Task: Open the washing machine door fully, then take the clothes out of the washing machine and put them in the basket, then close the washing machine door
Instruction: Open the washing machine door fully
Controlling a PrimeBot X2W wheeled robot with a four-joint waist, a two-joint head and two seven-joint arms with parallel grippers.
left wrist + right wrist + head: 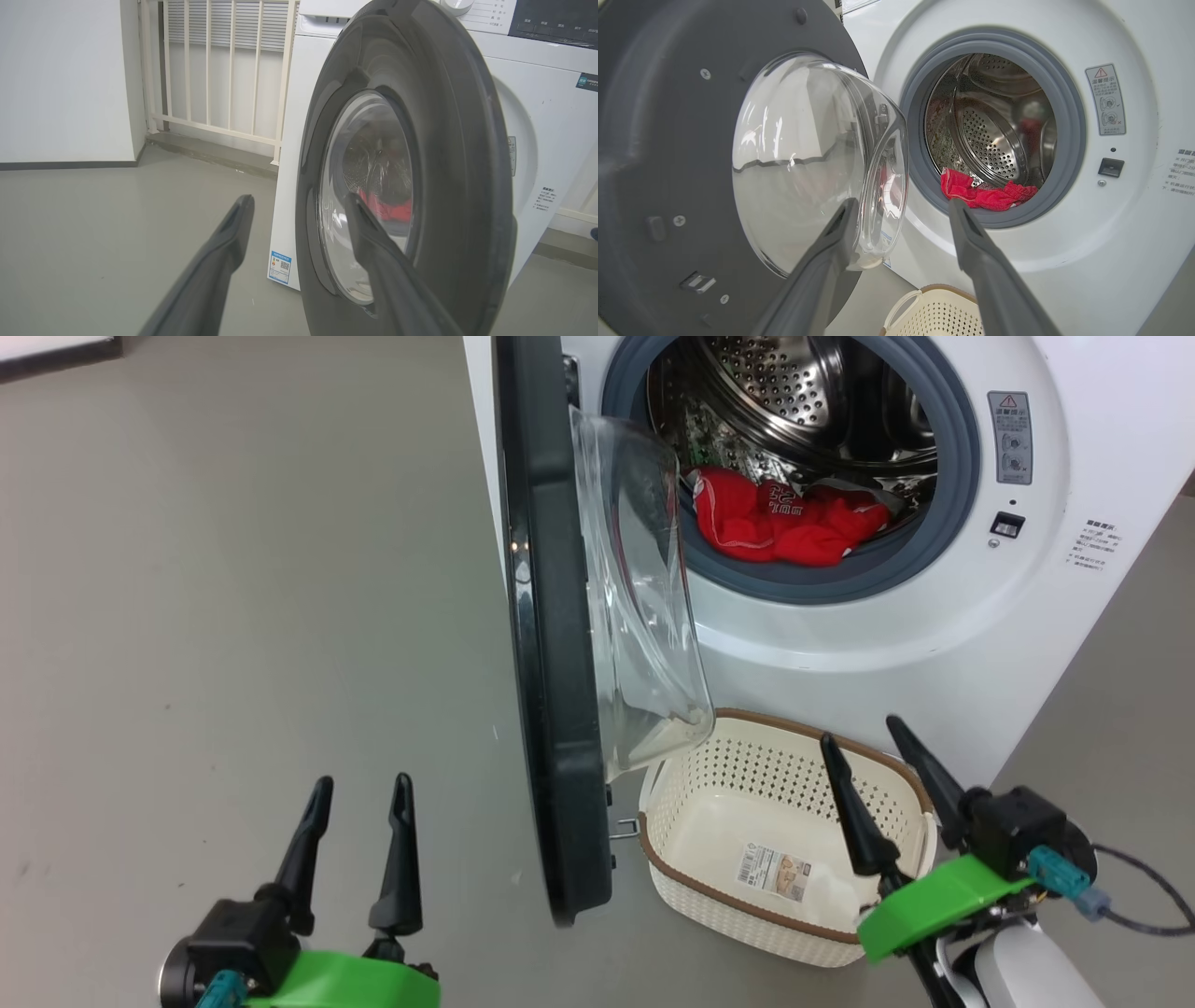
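Well, the clothes [784,527] lie in a red bundle at the front of the steel drum [794,392], against the grey gasket [954,504] of the washing machine [934,653]. White print shows on the red cloth, too small to read. Right of the porthole is a grey warning sticker [1010,437] with a red triangle, and further right some small printed lines; I cannot read either. A paper label [775,873] with a barcode lies in the basket [738,775], which sits on the floor in front of the machine, partly under the glass bowl of the washing machine door [551,709]. The door stands swung out, edge-on from the head view. The left gripper [362,782] hangs on the door's outer side with its fingers spread wide and empty. The right gripper [859,728] hovers over the basket's right end, equally spread and holding nothing. The left wrist view gives the door's black outer face with red glimpsed through the glass, a blue label sticker [279,267] low on the machine's side and a pale railing [210,70] behind. The right wrist view gives the door's grey inner face and the drum's holes.
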